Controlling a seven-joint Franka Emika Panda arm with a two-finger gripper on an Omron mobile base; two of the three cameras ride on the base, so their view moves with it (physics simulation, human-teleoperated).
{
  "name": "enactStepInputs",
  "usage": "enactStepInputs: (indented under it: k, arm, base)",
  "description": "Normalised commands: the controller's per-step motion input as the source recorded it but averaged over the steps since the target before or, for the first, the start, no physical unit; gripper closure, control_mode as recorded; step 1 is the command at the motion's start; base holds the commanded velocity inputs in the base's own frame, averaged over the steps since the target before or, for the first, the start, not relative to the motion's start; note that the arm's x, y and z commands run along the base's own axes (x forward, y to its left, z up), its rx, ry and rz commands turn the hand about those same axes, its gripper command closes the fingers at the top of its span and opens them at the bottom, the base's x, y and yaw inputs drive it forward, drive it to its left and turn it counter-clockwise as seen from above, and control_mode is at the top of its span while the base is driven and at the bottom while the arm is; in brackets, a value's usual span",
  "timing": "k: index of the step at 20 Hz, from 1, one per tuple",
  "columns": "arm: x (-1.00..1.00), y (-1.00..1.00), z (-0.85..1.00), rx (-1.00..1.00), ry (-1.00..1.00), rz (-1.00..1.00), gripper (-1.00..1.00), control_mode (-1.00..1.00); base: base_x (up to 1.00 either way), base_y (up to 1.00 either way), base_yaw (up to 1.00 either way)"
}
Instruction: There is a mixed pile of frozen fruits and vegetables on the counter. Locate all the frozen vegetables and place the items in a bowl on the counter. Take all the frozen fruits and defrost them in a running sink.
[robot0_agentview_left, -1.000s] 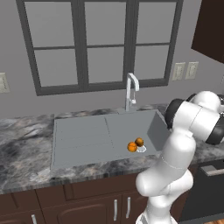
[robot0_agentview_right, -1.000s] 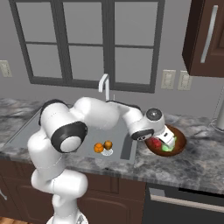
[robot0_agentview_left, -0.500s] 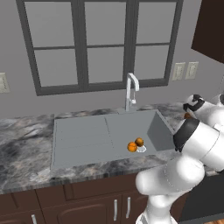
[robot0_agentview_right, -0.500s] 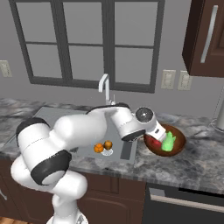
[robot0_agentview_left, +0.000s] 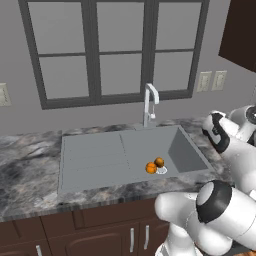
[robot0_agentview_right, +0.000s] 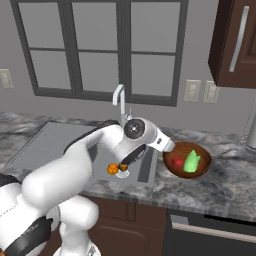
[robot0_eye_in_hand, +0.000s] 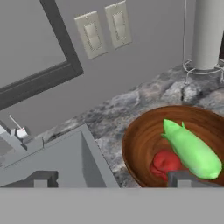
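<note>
we are holding our gripper (robot0_eye_in_hand: 109, 178) spread wide and gripping nothing, hanging just above the sink-side rim of the bowl (robot0_eye_in_hand: 135, 144). we are looking down into the bowl, where the green pointed piece (robot0_eye_in_hand: 192, 148) is lying slantwise with the red ball (robot0_eye_in_hand: 165, 162) touching its lower side. in the right base view the bowl (robot0_agentview_right: 170, 162) is sitting on the grey marbled counter (robot0_agentview_right: 220, 190) just beside the sink (robot0_agentview_right: 146, 170), and the bright orange ball (robot0_agentview_right: 113, 169) and the brownish orange ball (robot0_agentview_right: 122, 167) are resting together near the drain. in the left base view the same pair (robot0_agentview_left: 155, 165) is lying by the drain (robot0_agentview_left: 162, 170), with the tap (robot0_agentview_left: 149, 102) behind. we are judging the balls to be light, hard and smooth, likely to roll, so we would be pinching one across its widest middle from above. the green piece looks stiff too; its mid-length is offering the surest hold.
</note>
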Motion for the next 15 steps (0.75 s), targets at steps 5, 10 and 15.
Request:
enactStepInputs:
  k: [5,10,15]
  arm:
    - [-0.35,0.19,1.0,-0.05,-0.07,0.01,-1.0,-1.0]
    - [-0.53,0.1,0.92,-0.02,-0.03,0.02,-1.0,-1.0]
    - [-0.75,0.11,0.68,-0.01,-0.11,0.02,-1.0,-1.0]
  base:
    - [0.0,0.0,0.0]
    - [0.0,0.0,0.0]
    - [0.0,0.0,0.0]
